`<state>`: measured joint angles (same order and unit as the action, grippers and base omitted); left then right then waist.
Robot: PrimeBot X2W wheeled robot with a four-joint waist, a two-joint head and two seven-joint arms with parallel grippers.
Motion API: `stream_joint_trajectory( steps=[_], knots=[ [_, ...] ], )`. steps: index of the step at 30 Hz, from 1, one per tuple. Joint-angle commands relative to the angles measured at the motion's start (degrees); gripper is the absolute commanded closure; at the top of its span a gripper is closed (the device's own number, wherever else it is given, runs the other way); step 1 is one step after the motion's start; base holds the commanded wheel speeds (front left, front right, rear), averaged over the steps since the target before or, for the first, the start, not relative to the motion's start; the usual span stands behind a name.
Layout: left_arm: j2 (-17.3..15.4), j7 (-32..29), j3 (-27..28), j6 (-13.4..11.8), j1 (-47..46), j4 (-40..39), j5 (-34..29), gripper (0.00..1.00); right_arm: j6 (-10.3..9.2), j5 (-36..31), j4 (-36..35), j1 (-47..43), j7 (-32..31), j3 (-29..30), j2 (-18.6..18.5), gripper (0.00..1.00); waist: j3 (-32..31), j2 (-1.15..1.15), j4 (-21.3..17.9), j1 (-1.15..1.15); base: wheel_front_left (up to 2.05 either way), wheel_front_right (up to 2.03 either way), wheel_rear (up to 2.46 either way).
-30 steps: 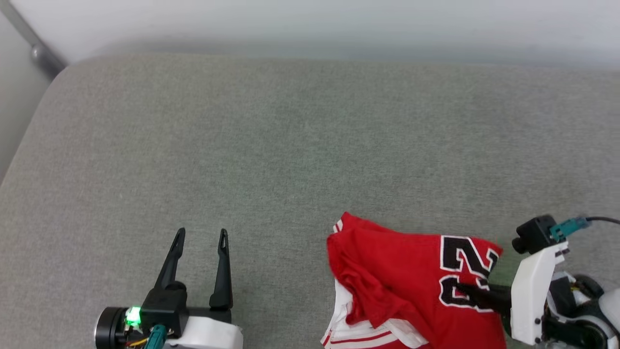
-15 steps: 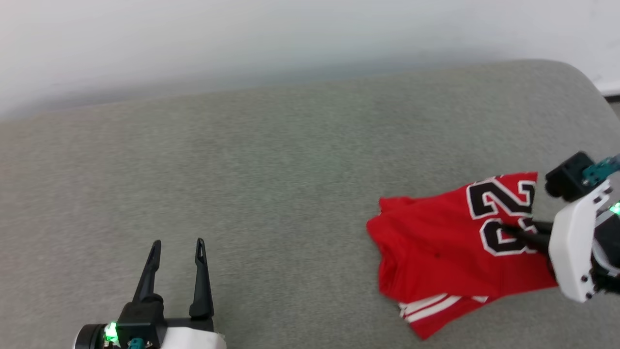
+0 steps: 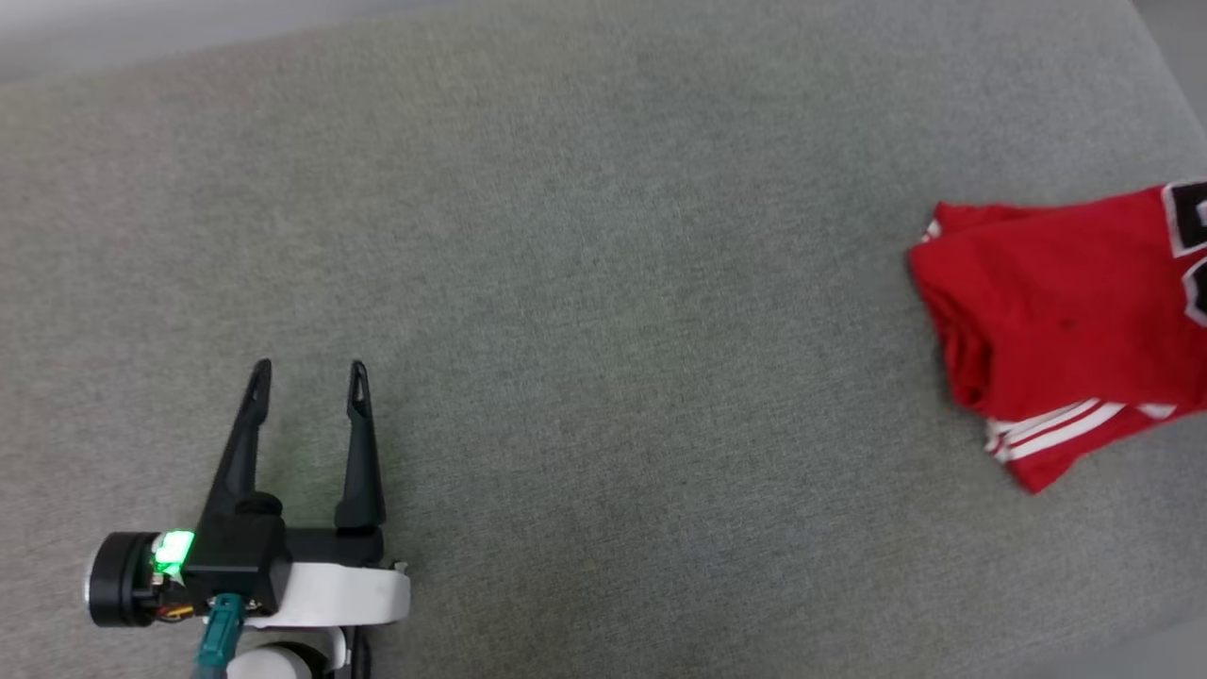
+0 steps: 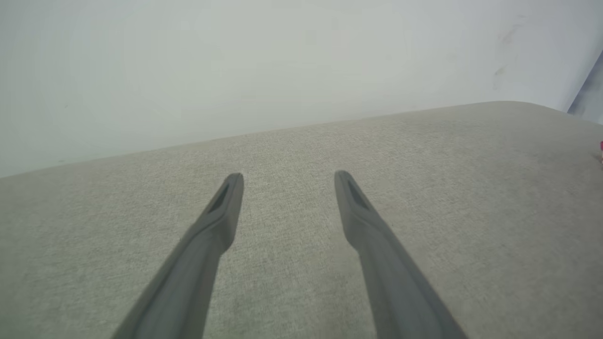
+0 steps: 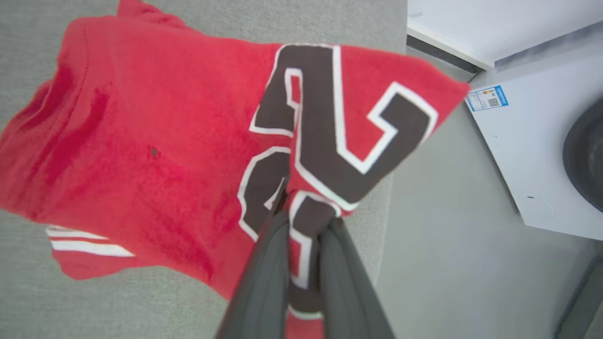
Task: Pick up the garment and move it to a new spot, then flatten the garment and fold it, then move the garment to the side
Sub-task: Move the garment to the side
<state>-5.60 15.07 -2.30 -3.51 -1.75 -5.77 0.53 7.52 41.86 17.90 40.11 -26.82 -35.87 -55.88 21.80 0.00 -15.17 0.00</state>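
From the head we are looking steeply down on the grey padded surface (image 3: 603, 283), from well above it. From the left wrist we are looking low along the left gripper (image 4: 288, 176), across that same surface toward a pale wall (image 4: 235, 70). From the right wrist we are peering closely down the right gripper (image 5: 306, 221) onto the garment (image 5: 141, 141) — the head view is catching it too, at its right edge.

Open grey surface (image 3: 603, 283) L + ctr; garment (image 3: 1056, 311) far R

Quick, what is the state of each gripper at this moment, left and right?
Left gripper: open, holding nothing.
Right gripper: closed on the garment, pinching it at the black number print.
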Motion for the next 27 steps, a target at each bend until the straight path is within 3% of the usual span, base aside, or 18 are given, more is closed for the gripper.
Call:
stream_joint_trajectory(
  steps=[1, 11, 16, 17, 18, 19, 20, 24, 27],
  knots=[
    [-0.56, 0.12, 0.34, 0.04, -1.1, -0.49, -0.38, 0.0, -0.06, -0.66, 1.78, 1.42, 1.09, 0.96, 0.29, 1.0, 3.29, 0.0, -0.76, 0.0, 0.0, 0.0, 0.0],
    [-1.4, 0.12, 0.32, -0.21, -4.26, -3.01, -0.44, 0.0, -0.06, -4.25, 16.15, 4.86, 7.22, 9.14, 1.74, 1.0, 9.01, 0.0, 1.26, 0.0, 0.0, 0.0, 0.0],
    [-1.23, 0.12, 0.37, -0.48, -4.58, -2.83, 0.02, 0.0, -0.06, -8.32, 19.41, 4.28, 9.12, 9.69, 2.35, 1.0, 8.88, 0.0, 1.9, 0.0, 0.0, 0.0, 0.0],
    [-1.14, 0.12, 0.38, -0.6, -4.48, -2.58, 0.1, 0.0, -0.06, -8.47, 20.35, 4.34, 9.37, 10.36, 3.34, 0.85, 8.48, 0.0, 1.97, 0.0, 0.0, 0.0, 0.0],
    [-1.03, 0.12, 0.41, -0.62, -4.32, -2.43, 0.12, 0.0, -0.06, -8.84, 20.88, 4.4, 9.64, 10.75, 4.18, 0.33, 8.05, 0.0, 2.03, 0.0, 0.0, 0.0, 0.0],
    [-0.91, 0.12, 0.38, -0.74, -4.13, -2.25, 0.17, 0.0, -0.06, -9.44, 21.51, 4.38, 9.86, 11.04, 4.76, 0.07, 7.43, 0.0, 2.14, 0.0, 0.0, 0.0, 0.0],
    [-0.75, 0.12, 0.3, -0.84, -3.91, -2.07, 0.26, 0.0, -0.06, -10.07, 22.34, 4.23, 9.96, 11.26, 5.24, 0.0, 6.69, 0.0, 2.33, 0.0, 0.0, 0.0, 0.0],
    [-0.04, 0.12, -0.04, -1.28, -2.61, -1.42, 0.74, 0.0, -0.06, -13.24, 24.27, 3.69, 11.64, 12.1, 5.81, 0.0, 2.56, 0.0, 3.42, 0.0, 0.0, 0.0, 0.0],
    [0.38, 0.12, -0.35, -1.52, -1.12, -0.92, 1.06, 0.0, -0.06, -17.13, 24.24, 3.81, 16.24, 13.45, 5.93, 0.0, -1.13, 0.0, 4.62, 0.0, 0.0, 0.0, 0.0]
  ],
)
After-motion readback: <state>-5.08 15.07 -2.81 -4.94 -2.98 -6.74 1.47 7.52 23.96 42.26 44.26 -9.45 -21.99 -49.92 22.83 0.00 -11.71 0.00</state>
